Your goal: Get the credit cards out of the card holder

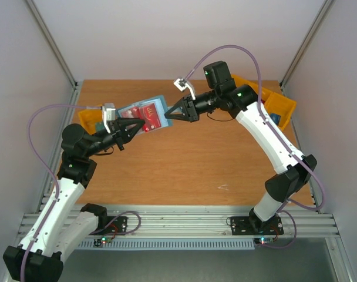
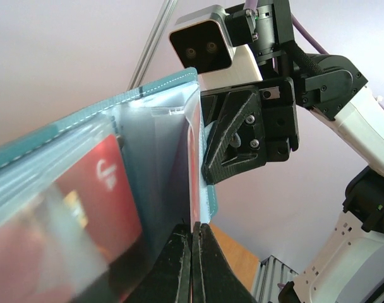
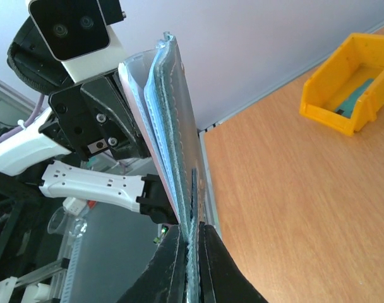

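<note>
"Two grippers on the one wallet, is that right?"

"Yes. I have the card holder (image 1: 128,111) lifted off the table (image 1: 184,164), spread open between the arms over the back left part of the wood. My left gripper (image 1: 137,125) is pinched tight on its near edge. In the left wrist view the fingers (image 2: 176,265) meet on a thin layer with no gap. My right gripper (image 1: 169,114) is clamped just as narrow on the opposite edge, the one toward the middle of the table."

"Cards?"

"Two red cards sit in clear slots, facing up at the overhead camera. From the left wrist I see them behind the plastic, their top edges below the teal stitched rim."

"How much room?"

"Sideways, little: the two sets of fingertips face each other with only the holder's width between them. Behind my left gripper is a yellow bin (image 1: 87,120) near the left wall. Another yellow bin (image 1: 281,106) lies in the back right corner, partly under my right arm and well apart from the holder. Toward me the wood runs bare to the rail where the bases are bolted, apart from a small pale mark (image 1: 224,187). Grey walls close in on both sides."
</note>
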Motion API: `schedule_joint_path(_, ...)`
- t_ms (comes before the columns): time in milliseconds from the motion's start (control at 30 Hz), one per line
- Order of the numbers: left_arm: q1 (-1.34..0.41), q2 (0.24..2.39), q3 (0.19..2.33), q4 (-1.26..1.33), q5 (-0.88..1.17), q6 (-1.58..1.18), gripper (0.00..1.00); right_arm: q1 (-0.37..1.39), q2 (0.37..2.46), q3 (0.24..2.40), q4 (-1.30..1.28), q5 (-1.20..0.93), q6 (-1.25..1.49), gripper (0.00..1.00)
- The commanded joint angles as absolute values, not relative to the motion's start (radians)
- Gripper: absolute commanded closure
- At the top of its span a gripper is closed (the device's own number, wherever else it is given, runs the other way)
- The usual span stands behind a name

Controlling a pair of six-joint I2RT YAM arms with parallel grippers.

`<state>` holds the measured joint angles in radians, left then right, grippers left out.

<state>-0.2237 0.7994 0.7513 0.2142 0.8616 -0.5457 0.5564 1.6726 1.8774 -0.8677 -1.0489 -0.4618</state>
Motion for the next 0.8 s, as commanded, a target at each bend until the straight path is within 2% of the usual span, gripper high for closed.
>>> schedule_joint_path(0, -0.219, 0.797, 0.743, 0.234, 0.847, -0.528, 1.0, 0.517, 1.599, 1.857, -0.87, -1.077, -0.489, 0.99)
schedule_joint_path(767, -0.219, 0.796, 0.745, 0.223, 0.853, -0.513, 1.0, 0.445, 1.565, 1.833, -0.917, -1.075, -0.493, 0.99)
